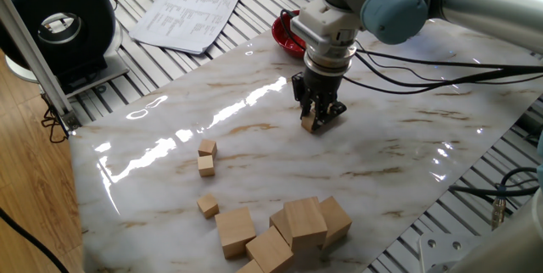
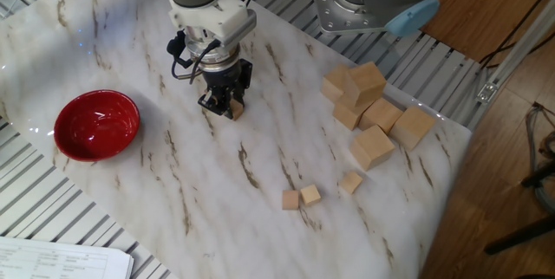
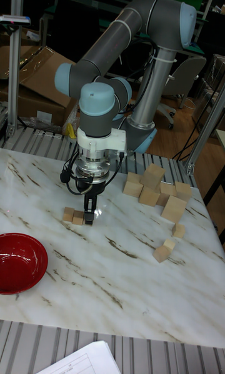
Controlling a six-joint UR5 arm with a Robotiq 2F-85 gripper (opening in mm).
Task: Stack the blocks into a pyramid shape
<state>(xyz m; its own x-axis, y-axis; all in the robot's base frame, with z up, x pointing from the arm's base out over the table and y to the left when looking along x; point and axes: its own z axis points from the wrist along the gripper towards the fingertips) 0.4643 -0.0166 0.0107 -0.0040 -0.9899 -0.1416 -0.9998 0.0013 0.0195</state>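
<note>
So the gripper [image 1: 317, 120] is down on the white marble tabletop [image 1: 254, 137], fingers closed around a small tan wood block [image 3: 85, 215]. Two more small tan blocks [image 3: 72, 215] sit right beside it, on the side toward the shiny red bowl [image 2: 96, 125]. Three other small blocks [image 2: 314, 192] lie loose well away from that bowl, with a pile of big light-wood cubes [image 2: 371, 108] past them. Printed paper sheets [image 1: 187, 12] lie off the marble.
</note>
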